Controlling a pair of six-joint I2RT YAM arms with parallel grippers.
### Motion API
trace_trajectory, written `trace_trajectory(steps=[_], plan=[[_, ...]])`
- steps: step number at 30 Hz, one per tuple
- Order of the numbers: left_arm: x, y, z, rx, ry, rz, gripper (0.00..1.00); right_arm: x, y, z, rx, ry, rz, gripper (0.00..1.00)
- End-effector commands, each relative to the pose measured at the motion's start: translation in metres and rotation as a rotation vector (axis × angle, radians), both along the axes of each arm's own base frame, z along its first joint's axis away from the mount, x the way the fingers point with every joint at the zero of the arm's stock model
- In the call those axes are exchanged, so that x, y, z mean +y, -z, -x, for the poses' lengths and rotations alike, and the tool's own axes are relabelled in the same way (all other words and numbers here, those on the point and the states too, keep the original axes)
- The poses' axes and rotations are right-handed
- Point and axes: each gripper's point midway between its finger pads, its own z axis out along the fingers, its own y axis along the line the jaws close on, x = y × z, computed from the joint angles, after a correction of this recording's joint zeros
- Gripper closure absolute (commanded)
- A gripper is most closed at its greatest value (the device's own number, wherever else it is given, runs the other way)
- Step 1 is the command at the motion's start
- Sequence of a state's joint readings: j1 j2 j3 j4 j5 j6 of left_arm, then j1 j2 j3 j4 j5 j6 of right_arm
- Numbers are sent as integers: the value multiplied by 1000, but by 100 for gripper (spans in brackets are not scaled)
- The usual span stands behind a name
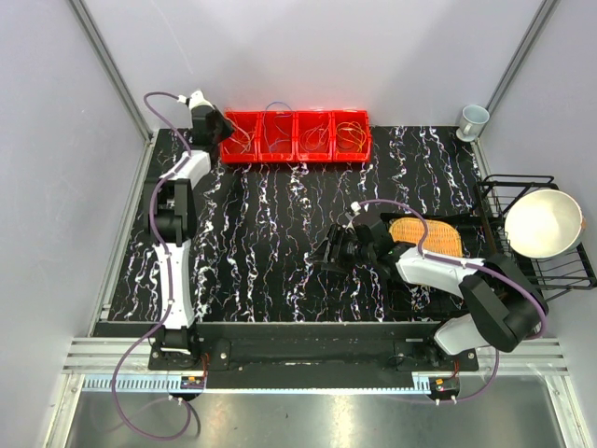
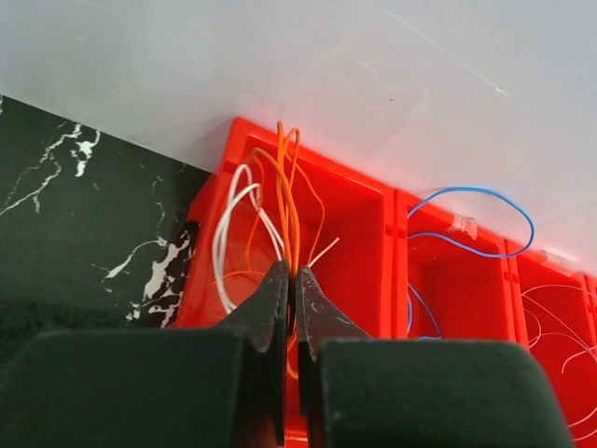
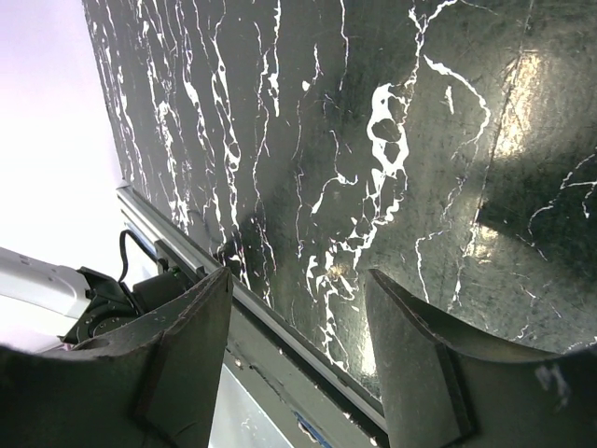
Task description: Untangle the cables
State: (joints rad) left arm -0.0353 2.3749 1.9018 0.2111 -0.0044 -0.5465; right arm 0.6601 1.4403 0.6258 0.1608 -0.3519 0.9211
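Left wrist: left tool [image 2: 291, 276] tight on orange cables [image 2: 288, 191] at bin [image 2: 347, 179] edge

From above and behind the arm bases, the top camera looks steeply down on the whole black marble table [image 1: 280, 233], as far as the red bins [image 1: 296, 137] at its far edge. The left wrist camera sits tight behind the left gripper [image 2: 293, 269], near enough to show the orange cable [image 2: 290, 210] in its jaws. It faces the leftmost bin and rear wall, a corner both views share. The right wrist camera looks past the right gripper [image 3: 298, 280], low over the marbled tabletop toward the near-edge rail [image 3: 280, 329].
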Motion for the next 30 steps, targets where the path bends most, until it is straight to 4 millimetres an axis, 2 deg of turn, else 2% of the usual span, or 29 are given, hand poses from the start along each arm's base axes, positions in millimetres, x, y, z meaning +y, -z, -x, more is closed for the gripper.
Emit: trace_trajectory(steps=[1,6,7,10,11,13,14,16,17,18,21,22,23,24,25,29,30], plan=[[3,-26,-10,-66,-25,-28,100,12,-17,-9,-48,-11,-52,36],[6,-30,-9,-75,-39,-35,96,12,-15,-9,-46,-12,-51,36],[6,-30,-8,-75,-39,-33,93,12,-16,-10,-47,-11,-53,36],[5,-36,-6,-77,-36,-34,54,13,-15,-9,-45,-15,-51,36],[4,-39,-5,-80,-32,-31,34,13,-14,-10,-44,-14,-51,36],[1,-51,0,-92,-11,-27,20,13,-16,-9,-45,-18,-54,36],[-1,-57,2,-101,-4,-26,9,13,-17,-9,-49,-19,-57,36],[-3,-68,12,-118,5,-20,7,12,-20,-7,-53,-20,-58,36],[-4,-86,18,-147,5,-8,6,10,-20,-7,-53,-15,-50,36],[-3,-79,25,-130,3,-6,6,9,-20,-6,-59,-17,-44,36],[-5,-99,44,-161,-2,5,5,2,-25,-6,-83,-12,-11,36],[-6,-104,50,-165,-2,5,5,2,-33,-9,-102,-12,-10,36],[-7,-120,59,-186,-3,13,5,-2,-31,-8,-97,-8,17,36],[-7,-110,67,-161,-4,16,5,-3,-33,-8,-111,-14,27,36],[-8,-114,74,-163,-5,21,5,-4,-42,-9,-132,-11,22,36],[-7,-126,114,-134,0,18,5,-15,-49,-8,-161,-3,81,35],[-7,-118,123,-89,0,12,5,-15,-56,-10,-180,-3,81,35]])
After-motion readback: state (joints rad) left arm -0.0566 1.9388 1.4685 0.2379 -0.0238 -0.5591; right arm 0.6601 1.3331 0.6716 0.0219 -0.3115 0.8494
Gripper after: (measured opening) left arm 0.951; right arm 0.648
